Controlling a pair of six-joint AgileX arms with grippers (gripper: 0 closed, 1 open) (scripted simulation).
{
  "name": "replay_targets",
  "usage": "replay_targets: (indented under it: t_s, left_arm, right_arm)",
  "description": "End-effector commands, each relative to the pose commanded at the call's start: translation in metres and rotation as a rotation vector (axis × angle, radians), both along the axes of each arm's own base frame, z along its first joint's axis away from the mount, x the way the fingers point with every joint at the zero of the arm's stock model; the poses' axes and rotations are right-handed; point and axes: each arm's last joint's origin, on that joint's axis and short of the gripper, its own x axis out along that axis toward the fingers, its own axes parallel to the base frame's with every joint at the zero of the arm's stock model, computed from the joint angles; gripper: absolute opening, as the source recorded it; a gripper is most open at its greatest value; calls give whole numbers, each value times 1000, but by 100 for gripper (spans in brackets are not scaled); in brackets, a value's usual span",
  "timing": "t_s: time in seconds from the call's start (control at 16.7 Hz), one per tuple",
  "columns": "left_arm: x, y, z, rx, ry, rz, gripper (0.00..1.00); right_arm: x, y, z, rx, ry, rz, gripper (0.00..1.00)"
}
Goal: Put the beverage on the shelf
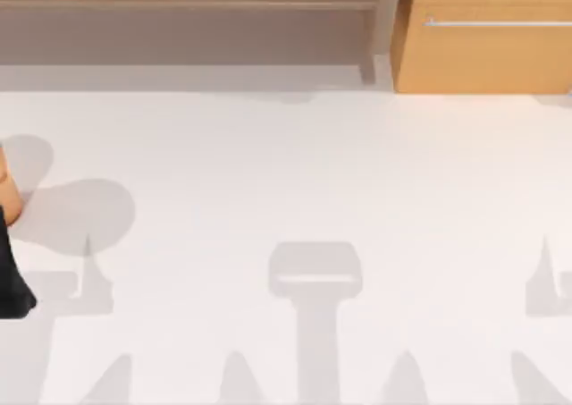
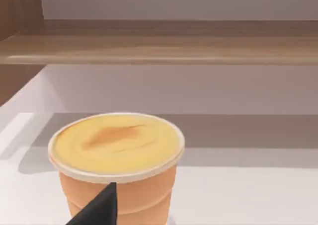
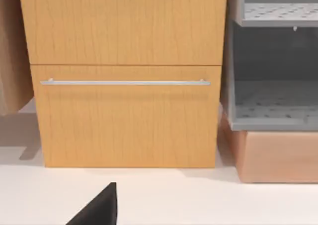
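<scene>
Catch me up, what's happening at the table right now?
The left claw is at the table's far left edge, right by the beverage, an orange cup standing upright on the white table. The shelf runs along the back, with the orange-wood cabinet to its right. The right arm faces that cabinet, idle.

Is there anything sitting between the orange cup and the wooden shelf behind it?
Nothing visible. The beverage stands at the table's left edge, and bare white table runs from it to the shelf.
</scene>
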Motion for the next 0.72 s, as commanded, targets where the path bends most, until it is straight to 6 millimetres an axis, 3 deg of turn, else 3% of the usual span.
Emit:
replay_targets:
  t_s: [0.36,0.72]
  left_arm:
    - [6,4,3,9,-4,-4,100]
    - [35,19,0,21,60,-10,100]
  right_arm:
    - [0,0,0,0,0,0,100]
    - [0,0,0,0,0,0,100]
